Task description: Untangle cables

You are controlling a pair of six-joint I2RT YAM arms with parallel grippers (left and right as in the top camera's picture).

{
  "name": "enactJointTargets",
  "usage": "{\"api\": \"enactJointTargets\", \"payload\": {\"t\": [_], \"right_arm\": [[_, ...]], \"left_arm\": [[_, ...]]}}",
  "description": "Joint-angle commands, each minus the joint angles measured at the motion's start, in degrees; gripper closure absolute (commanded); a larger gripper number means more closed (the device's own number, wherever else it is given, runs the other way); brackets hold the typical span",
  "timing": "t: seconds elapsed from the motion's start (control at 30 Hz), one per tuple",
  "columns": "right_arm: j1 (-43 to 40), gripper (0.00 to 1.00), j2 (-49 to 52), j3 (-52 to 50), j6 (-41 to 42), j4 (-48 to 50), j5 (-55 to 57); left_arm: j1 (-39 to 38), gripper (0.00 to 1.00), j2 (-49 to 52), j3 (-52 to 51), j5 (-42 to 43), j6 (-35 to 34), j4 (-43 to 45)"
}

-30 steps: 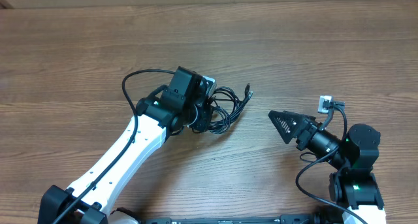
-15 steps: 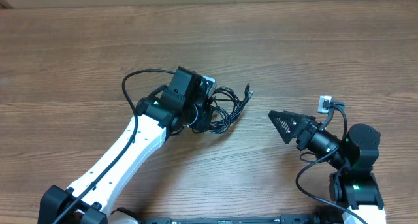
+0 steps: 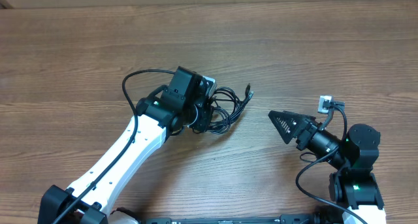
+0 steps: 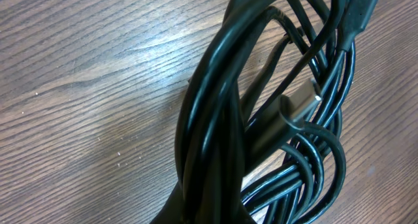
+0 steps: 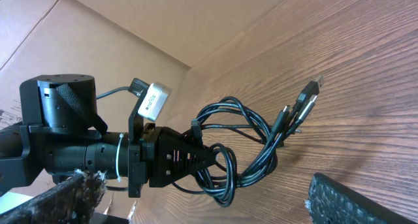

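Starting at the left: I'm seeing the left arm [image 3: 124,152] reaching diagonally up over the table [image 3: 65,48] toward centre. Left claw [image 3: 209,112] is sitting pinched tight on the cables [image 3: 228,108], fingers closed, gripping the black cords at the bundle's left end. Right wrist view is confirming it: left claw [image 5: 212,157] is biting into the loops, with the cables [image 5: 251,136] fanning out to its right. Left wrist view is filling up with cables [image 4: 215,113] close-up, several strands running side by side and crossing, one of the plugs [image 4: 299,108] poking through the middle of the loop. I'm not able to tell whether the bundle is resting on the wood or hanging just off it.

Cables are sitting near table centre, loops bunched, not separated. Plugs [image 3: 247,91] are pointing out from the bundle's upper right. In the right wrist view I'm counting about three plugs [image 5: 304,103] clustered together.

Moving right: right claw [image 3: 282,126] is hovering wide open, holding nothing, aimed at the bundle, with a clear gap between it and the cords. Its pads [image 5: 353,198] are showing at the bottom corners of its own camera.
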Motion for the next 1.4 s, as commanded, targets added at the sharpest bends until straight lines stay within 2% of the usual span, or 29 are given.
{"api": "enactJointTargets", "payload": {"t": [0.0, 0.87, 1.03, 1.13, 1.37], "right_arm": [[0.31, 0.00, -0.04, 1.31, -0.92, -0.07, 0.15], [0.31, 0.00, -0.04, 1.31, -0.92, -0.04, 2.75], [0.31, 0.00, -0.04, 1.31, -0.87, 0.90, 4.72], [0.31, 0.00, -0.04, 1.31, -0.90, 1.75, 5.49], [0.31, 0.00, -0.04, 1.33, -0.90, 2.16, -2.19]], "left_arm": [[-0.37, 0.96, 0.07, -0.11, 1.33, -0.02, 0.33], [-0.37, 0.96, 0.07, -0.09, 1.75, 3.15, 2.21], [-0.37, 0.96, 0.07, -0.09, 7.21, 2.95, 3.23], [-0.37, 0.96, 0.07, -0.09, 13.44, 2.89, 4.48], [-0.26, 0.96, 0.07, -0.04, 29.22, 3.58, 7.06]]}}
